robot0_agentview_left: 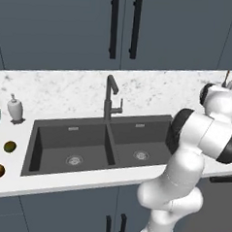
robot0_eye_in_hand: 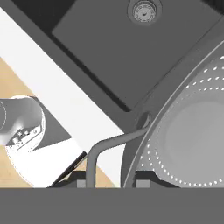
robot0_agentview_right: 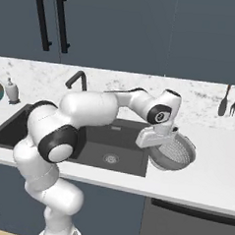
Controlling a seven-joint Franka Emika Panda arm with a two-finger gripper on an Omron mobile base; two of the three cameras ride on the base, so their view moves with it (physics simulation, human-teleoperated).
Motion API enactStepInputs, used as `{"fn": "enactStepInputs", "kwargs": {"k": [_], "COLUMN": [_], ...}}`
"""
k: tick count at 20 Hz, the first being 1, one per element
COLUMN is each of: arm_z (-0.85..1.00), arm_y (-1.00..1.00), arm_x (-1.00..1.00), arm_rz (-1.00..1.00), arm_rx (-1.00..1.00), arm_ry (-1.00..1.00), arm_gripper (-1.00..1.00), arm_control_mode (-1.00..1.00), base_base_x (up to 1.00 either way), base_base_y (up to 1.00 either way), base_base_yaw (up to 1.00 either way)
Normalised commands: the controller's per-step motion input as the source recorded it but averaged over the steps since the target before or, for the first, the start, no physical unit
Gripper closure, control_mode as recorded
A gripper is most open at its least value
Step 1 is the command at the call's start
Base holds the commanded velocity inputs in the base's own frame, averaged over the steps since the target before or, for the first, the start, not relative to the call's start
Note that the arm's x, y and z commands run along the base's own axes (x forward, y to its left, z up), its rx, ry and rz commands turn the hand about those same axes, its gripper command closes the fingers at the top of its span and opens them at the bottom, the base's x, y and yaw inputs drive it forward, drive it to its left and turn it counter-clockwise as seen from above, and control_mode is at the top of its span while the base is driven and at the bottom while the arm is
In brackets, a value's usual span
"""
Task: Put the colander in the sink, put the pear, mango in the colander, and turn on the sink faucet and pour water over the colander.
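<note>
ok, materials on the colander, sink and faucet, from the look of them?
Colander: looks like silvery-grey metal, matte, pierced with rows of small holes, thin wire-like handle; the end effector is at its rim. Sink: dark grey, flat matte with no gloss, could be composite or coated metal; its drains look metallic. Sink faucet: dark grey, probably metal, dull finish.

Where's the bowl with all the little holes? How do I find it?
Find the dark double sink in the white counter. At its right end, the robot's gripper holds a round silvery colander, tilted. It's the only shiny thing dotted all over with holes.
</note>
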Motion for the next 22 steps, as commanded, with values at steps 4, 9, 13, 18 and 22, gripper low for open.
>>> {"fn": "enactStepInputs", "kwargs": {"k": [4,9,13,18,22], "arm_z": [0.27,0.29,0.32,0.27,0.20], "arm_y": [0.93,0.93,0.89,0.86,0.81], "arm_x": [-0.45,-0.24,-0.18,-0.05,0.00], "arm_rz": [0.29,0.46,0.61,0.61,0.62], "arm_rx": [0.00,-0.02,-0.08,-0.04,0.00], "arm_ry": [0.00,-0.01,-0.02,-0.07,-0.14], "arm_gripper": [1.00,1.00,1.00,1.00,1.00], "arm_control_mode": [-1.00,-1.00,-1.00,-1.00,-1.00], "base_base_x": [0.00,0.00,0.00,0.00,0.00], "base_base_y": [0.00,0.00,0.00,0.00,0.00], "base_base_yaw": [0.00,0.00,0.00,0.00,0.00]}}
